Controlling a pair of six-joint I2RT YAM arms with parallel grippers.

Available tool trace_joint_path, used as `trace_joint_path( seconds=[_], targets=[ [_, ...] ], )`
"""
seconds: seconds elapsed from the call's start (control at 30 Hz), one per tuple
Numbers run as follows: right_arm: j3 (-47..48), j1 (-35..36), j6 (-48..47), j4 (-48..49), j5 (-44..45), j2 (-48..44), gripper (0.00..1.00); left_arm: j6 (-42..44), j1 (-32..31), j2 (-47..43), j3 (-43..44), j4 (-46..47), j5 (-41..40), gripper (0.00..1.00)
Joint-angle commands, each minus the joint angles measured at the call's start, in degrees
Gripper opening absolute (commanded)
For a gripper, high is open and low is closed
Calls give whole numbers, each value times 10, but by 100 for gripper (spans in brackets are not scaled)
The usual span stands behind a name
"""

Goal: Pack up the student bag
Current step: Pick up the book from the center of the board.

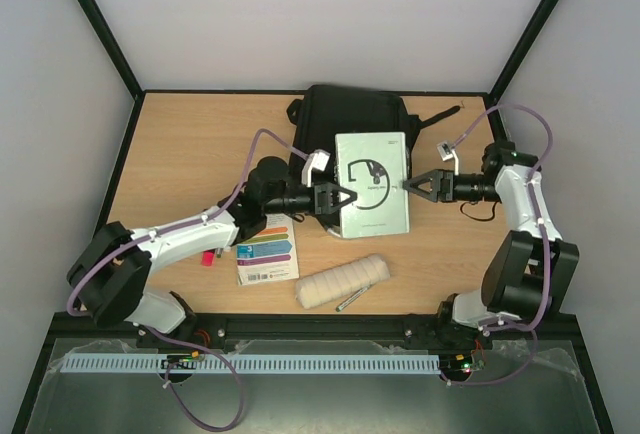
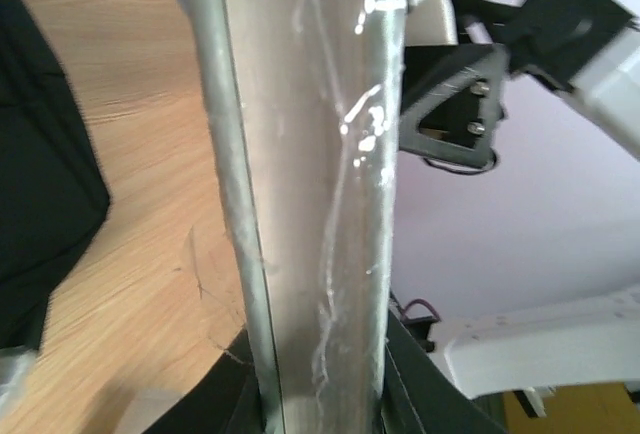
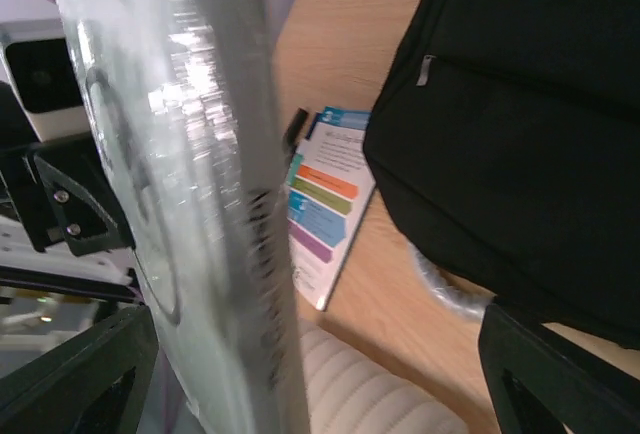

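Over near edge of bag [image 1: 345, 109], holding wrapped book [image 1: 372, 184] aloft: clamped at left edge by left gripper [image 1: 338, 197], straddled at right edge by right gripper [image 1: 408, 185] with jaws wide, not pinching. Likely mid book-loading. Next: close right gripper on book's right edge, release left gripper.
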Motion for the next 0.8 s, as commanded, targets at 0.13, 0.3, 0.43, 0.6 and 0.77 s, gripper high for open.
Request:
trace_joint_path(
  seconds=[0.13, 0.3, 0.43, 0.6, 0.77],
  targets=[
    [11, 7, -134, -154, -120, 42, 89, -52, 3, 24, 34, 199, 62, 2],
    [6, 20, -141, -163, -122, 44, 85, -77, 3, 53, 38, 232, 61, 2],
    [-3, 26, -144, -162, -122, 31, 81, -93, 3, 73, 39, 255, 57, 2],
    [-9, 26, -150, -160, -124, 7, 71, -100, 3, 85, 39, 262, 47, 2],
    [-9, 26, -87, -113, -140, -28, 62, -111, 3, 95, 39, 264, 41, 2]
  ],
)
